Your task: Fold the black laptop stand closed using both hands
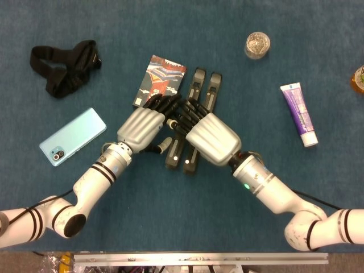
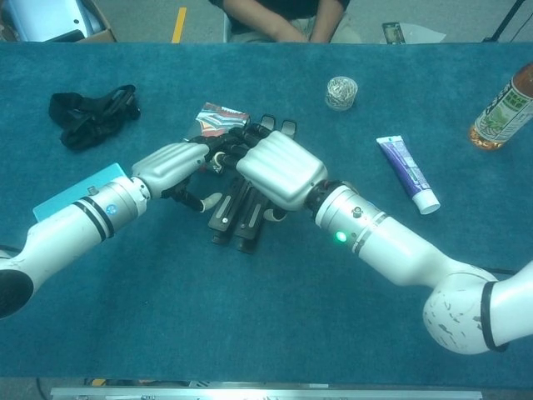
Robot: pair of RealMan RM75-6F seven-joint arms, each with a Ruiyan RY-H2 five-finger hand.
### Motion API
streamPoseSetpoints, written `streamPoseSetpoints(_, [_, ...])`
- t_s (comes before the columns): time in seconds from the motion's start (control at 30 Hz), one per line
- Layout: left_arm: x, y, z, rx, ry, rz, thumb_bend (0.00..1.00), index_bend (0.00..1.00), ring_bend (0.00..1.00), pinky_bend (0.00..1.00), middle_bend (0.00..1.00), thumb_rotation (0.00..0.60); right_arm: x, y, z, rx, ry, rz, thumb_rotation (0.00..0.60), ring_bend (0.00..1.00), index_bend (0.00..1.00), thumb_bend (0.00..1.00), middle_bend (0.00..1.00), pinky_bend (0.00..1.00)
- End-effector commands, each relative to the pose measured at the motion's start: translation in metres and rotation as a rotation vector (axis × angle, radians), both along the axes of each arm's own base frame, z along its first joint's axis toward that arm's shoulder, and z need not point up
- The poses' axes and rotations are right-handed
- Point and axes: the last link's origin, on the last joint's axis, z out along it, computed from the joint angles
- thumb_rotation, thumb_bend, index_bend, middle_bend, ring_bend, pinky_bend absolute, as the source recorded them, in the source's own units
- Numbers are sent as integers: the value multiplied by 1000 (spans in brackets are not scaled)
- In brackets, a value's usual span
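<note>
Now the laptop stand point(image 1: 199, 99) lies mid-table, bars side by side; left hand point(image 1: 140, 126) and right hand point(image 1: 210, 137) both press on it, fingers spread; booklet point(image 1: 160, 79) just beside, phone point(image 1: 73, 136), strap point(image 1: 64, 66), tube point(image 1: 300, 114) apart.

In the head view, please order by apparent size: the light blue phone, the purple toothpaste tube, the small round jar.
1. Light blue phone
2. Purple toothpaste tube, slightly smaller than the phone, so this order is not certain
3. Small round jar, clearly the smallest
</note>
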Motion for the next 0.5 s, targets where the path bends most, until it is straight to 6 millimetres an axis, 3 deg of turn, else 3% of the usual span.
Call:
streamPoseSetpoints(0.03, [0, -1, 1, -1, 1, -1, 257, 0, 0, 12, 0, 600, 1, -1, -2, -2, 1, -2, 600, 19, 48, 96, 168, 115])
streamPoseSetpoints(0.23, [-2, 0, 4, 11, 17, -7, 257, 0, 0, 12, 0, 600, 4, 1, 0, 0, -17, -2, 600, 19, 48, 96, 168, 115])
streamPoseSetpoints(0.5, [-7, 11, 17, 51, 50, -10, 257, 0, 0, 12, 0, 600, -8, 8, 24, 16, -37, 10, 600, 19, 48, 96, 168, 115])
